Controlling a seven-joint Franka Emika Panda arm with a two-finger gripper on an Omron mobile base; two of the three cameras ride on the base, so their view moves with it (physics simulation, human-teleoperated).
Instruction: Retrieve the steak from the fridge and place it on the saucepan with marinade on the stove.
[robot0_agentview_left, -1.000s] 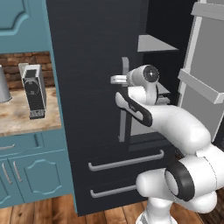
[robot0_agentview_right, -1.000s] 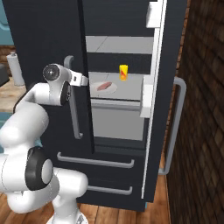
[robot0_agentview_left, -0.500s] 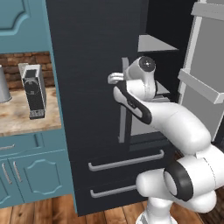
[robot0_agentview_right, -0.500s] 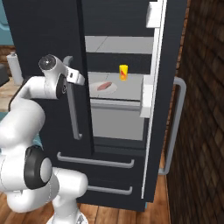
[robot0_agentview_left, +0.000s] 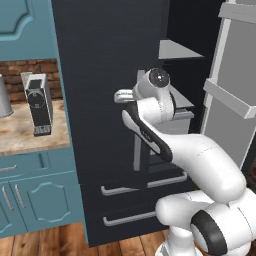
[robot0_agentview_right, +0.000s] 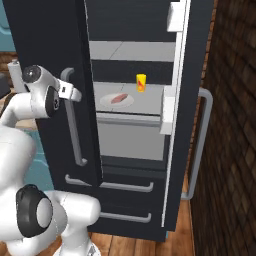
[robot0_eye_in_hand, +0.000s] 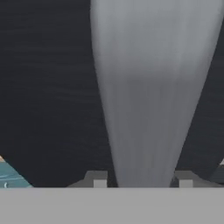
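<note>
Since the earlier frame the arm has swung leftward, drawing the fridge (robot0_agentview_left: 100, 75) left door wider; in the left base view the gripper (robot0_agentview_left: 122, 95) sits at that door's handle. Right base view: the steak (robot0_agentview_right: 119, 99) lies on a plate (robot0_agentview_right: 107, 101) on the exposed shelf, beside a yellow carton (robot0_agentview_right: 141, 82). Hand view: the fingertips (robot0_eye_in_hand: 97, 178) bracket the silver handle (robot0_eye_in_hand: 144, 100), apparently clamped on it to pull.

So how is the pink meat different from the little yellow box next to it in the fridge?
The meat is pink-red, while the box is yellow with a red mark. The meat lies flat and low, while the box stands upright and taller. The meat rests on a white plate, while the box stands behind that plate. Both are small and sit on the same fridge shelf.
</note>
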